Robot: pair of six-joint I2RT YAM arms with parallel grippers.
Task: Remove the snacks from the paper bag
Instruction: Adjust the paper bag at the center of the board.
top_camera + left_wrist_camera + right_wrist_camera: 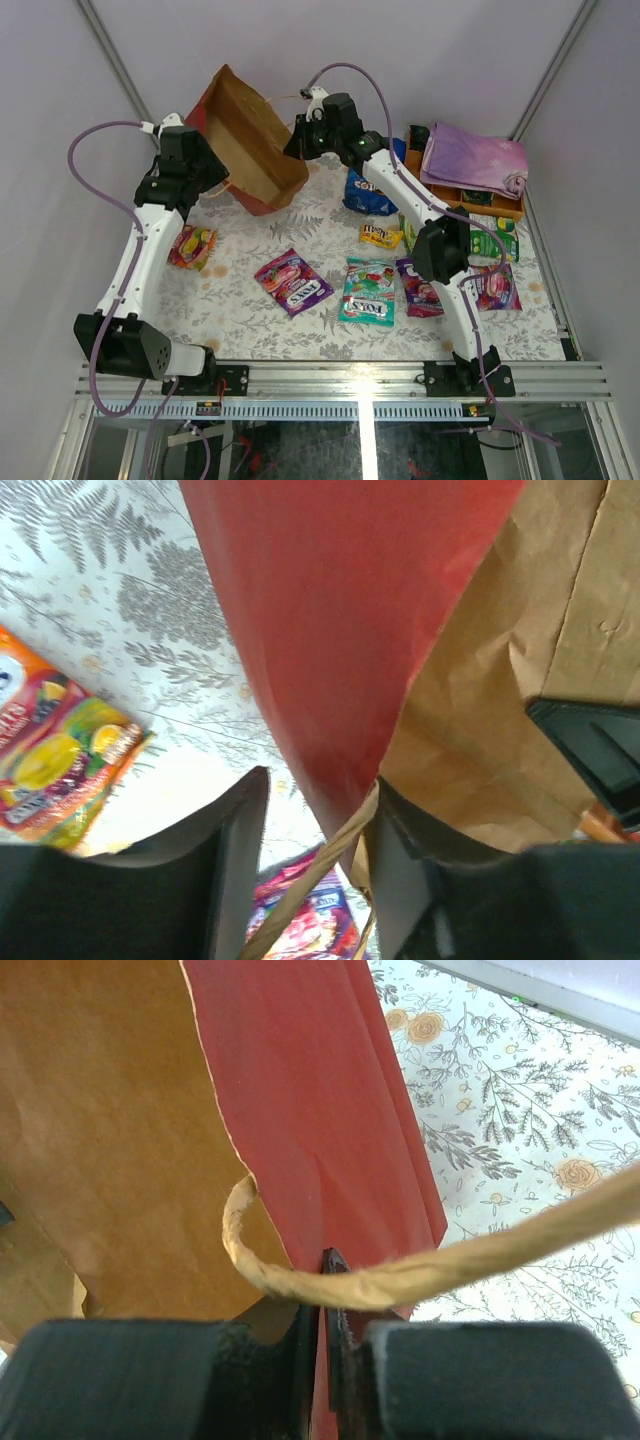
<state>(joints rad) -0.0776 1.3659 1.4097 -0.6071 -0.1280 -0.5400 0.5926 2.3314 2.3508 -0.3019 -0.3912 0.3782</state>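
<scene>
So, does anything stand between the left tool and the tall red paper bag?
Nothing visible does: the left tool straddles the edge of the tall red paper bag, and the right tool pinches its rim.

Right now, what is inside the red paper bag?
Inside the paper bag only bare brown lining shows; no packet is visible there. Its deeper end is hidden by its own walls.

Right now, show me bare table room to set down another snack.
Bare tablecloth lies between the orange packet and the left pink packet, and along the near edge. Crowded: the right side, from the teal packet to the tray.
</scene>
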